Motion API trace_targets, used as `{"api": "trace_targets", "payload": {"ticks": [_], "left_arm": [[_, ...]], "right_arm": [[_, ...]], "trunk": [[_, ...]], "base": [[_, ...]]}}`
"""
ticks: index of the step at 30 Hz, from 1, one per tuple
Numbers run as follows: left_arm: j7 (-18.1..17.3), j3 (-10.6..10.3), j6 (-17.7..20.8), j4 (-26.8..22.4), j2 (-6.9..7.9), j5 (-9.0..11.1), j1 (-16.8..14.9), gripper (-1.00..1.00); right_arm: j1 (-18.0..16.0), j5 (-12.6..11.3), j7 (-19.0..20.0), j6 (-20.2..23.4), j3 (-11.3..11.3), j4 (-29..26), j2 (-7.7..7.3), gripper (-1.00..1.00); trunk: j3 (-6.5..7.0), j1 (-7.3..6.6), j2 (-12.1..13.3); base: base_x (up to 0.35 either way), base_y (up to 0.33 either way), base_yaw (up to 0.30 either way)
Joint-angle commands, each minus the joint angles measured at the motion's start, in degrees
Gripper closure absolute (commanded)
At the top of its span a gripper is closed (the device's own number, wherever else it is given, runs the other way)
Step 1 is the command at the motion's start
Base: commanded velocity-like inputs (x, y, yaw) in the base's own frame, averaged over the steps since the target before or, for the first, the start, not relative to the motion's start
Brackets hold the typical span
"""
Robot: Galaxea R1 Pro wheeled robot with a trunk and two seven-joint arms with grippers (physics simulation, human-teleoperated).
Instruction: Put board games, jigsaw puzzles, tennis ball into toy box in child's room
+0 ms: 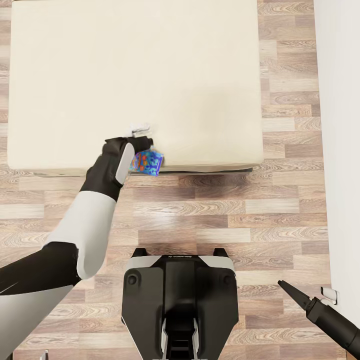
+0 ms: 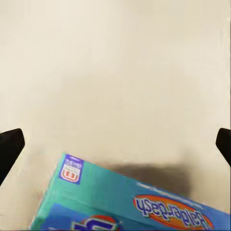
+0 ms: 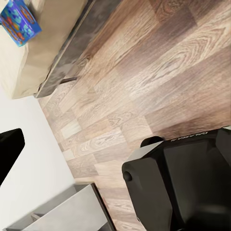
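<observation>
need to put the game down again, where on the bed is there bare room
Nearly all of the bed is bare, from its far edge to the right edge by the floor. The only crowded spot is the near edge, where the left gripper meets the board game.

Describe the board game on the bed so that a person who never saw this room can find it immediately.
Find the large cream bed above the wood plank floor. At its near edge, beside the left gripper, lies a flat board game that slightly overhangs that edge. It is the only colourful thing on the plain mattress: blue-teal with orange lettering.

Bed [image 1: 135, 75] top bare; wall [image 1: 342, 150] perhaps crowds right.
</observation>
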Motion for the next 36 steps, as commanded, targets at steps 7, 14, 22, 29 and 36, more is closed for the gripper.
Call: {"api": "trace_targets", "payload": {"ticks": [7,14,22,29,36], "left_arm": [[0.21,6.61,9.01,-10.44,4.39,1.17,0.0,-1.0],[-9.4,18.1,22.6,-17.85,14.04,1.94,0.57,-1.0],[-42.36,21.3,24.49,-18.68,32.05,2.21,14.13,-1.0],[-71.26,22.0,24.49,-18.0,41.6,2.03,25.5,-1.0],[-89.43,22.22,20.21,-15.42,43.71,1.75,43.44,-1.0]], "right_arm": [[-0.01,-0.08,0.06,0.49,-0.43,0.0,-0.06,-1.0],[-0.01,-0.02,0.03,0.6,-3.33,0.38,-0.97,-1.0],[-0.16,0.86,-0.31,0.31,-3.63,0.37,-2.89,-1.0],[-0.19,0.72,-3.08,0.21,-3.36,0.35,-2.81,-1.0],[-0.19,0.78,-3.87,-0.04,-2.38,0.35,-1.84,-1.0]], "trunk": [[-0.06,0.04,-0.08],[-0.06,0.04,-0.08],[-0.06,0.04,-0.08],[-0.06,0.04,-0.08],[-0.06,0.04,-0.08]], "base": [[0.0,0.0,0.0],[0.0,0.0,0.0],[0.0,0.0,0.0],[0.0,0.0,0.0],[0.0,0.0,0.0]]}}
